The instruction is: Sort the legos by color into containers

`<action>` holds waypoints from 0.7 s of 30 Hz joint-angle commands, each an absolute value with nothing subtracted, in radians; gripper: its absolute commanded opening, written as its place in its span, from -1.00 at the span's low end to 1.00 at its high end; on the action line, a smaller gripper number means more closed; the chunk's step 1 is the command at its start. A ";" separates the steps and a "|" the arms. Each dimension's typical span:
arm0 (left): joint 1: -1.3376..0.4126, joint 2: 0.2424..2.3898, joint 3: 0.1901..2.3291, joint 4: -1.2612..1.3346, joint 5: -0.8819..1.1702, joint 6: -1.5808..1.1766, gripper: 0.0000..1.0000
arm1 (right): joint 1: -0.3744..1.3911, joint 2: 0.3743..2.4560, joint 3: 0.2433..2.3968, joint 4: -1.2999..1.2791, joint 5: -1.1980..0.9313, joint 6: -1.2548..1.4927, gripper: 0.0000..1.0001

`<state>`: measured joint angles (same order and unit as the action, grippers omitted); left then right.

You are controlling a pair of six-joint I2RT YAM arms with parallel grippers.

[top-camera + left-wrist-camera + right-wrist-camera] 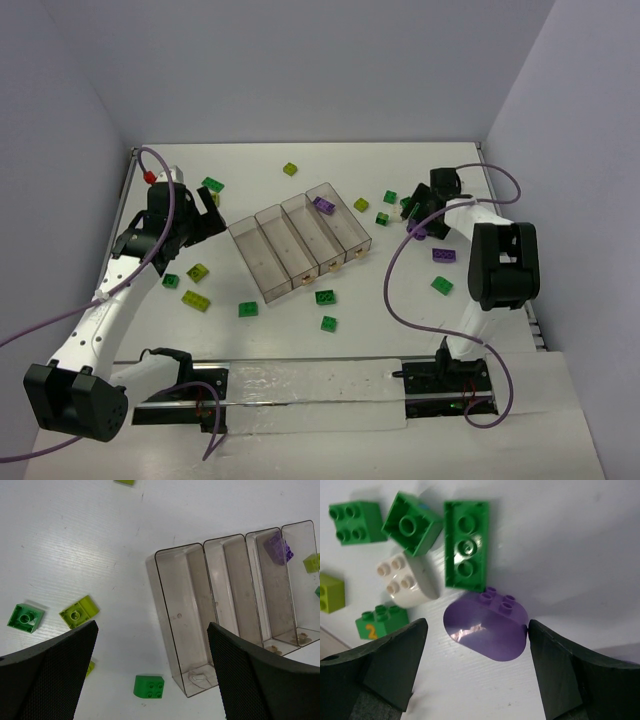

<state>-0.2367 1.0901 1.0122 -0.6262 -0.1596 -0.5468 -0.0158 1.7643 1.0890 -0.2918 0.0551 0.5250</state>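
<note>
Your right gripper (476, 630) stands open astride the rounded purple brick (485, 630), which lies on the table (580, 540) right beside a long green brick (466, 545) (they nearly touch). Centre the jaws on the purple one, then close without catching the green.

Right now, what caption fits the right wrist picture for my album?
Open right gripper frames a purple lego, with a long green lego and a white lego beyond.

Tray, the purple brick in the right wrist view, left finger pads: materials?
Tray: clear, smoky hard plastic, glossy; the table shows through its walls.
Purple brick: moulded plastic, glossy; there is a bright highlight on its smooth face.
Left finger pads: matte black with a fine grid texture; probably rubber or foam, cannot tell which.
</note>
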 commanded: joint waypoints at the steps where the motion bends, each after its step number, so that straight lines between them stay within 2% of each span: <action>1: -0.242 1.073 1.020 -0.611 -0.158 -0.557 0.99 | 0.053 1.724 1.094 -0.311 -0.035 0.450 0.77; 6: -0.242 1.073 1.020 -0.609 -0.153 -0.556 0.99 | 0.112 1.688 1.113 -0.396 -0.008 0.378 0.76; 10: -0.243 1.073 1.023 -0.608 -0.150 -0.557 0.99 | 0.120 1.661 1.149 -0.440 0.120 0.359 0.76; 15: -0.242 1.063 1.023 -0.611 -0.150 -0.557 0.99 | 0.120 1.735 1.251 -0.502 0.211 0.349 0.76; 21: -0.242 1.051 1.019 -0.615 -0.156 -0.557 0.99 | 0.120 1.831 1.300 -0.508 0.155 0.328 0.69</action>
